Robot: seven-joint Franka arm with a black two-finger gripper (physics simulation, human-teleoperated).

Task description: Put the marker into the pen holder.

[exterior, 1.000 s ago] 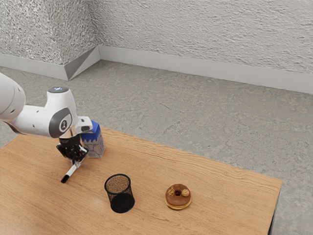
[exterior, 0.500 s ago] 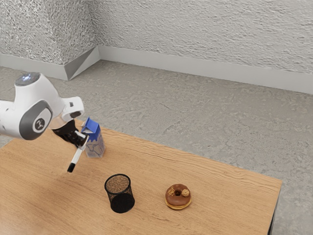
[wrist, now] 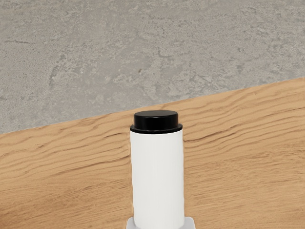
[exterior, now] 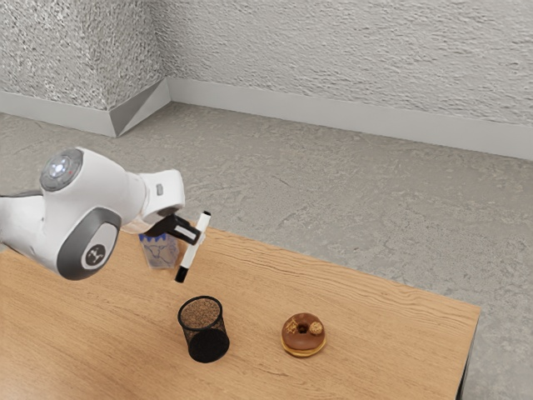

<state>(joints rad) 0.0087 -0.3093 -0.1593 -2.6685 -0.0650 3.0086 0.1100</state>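
holding the marker (exterior: pixel 190 253) in the gripper (exterior: pixel 193 235), closed on the white barrel from both sides; carried in the air over the table (exterior: pixel 375 333), somewhat tilted, with the black lower end (exterior: pixel 181 274) pointing down. not yet above the pen holder (exterior: pixel 207 344), placed upright, lower than the hand and more toward the exterior view's right. from here, could go wrong mostly at the rim (exterior: pixel 201 297): because of the tilt, could catch there with the lower end instead of going inside, and so push the pen holder over, or twist the marker within the grip. could also come down just beside the pen holder, if misjudging the depth; not possible to tell this depth exactly from such an angle. by letting go too early, could drop the marker across the rim, to roll away on the table. better first to travel across at a safe height, then to turn the marker nearly vertical, and only then to lower slowly. of the other things: behind the hand in the exterior view, and partly covered by it, the carton (exterior: pixel 160 254), perhaps near enough to be knocked by a low backward swing; well apart from the hand, past the pen holder, the doughnut (exterior: pixel 302 336), hardly in danger.
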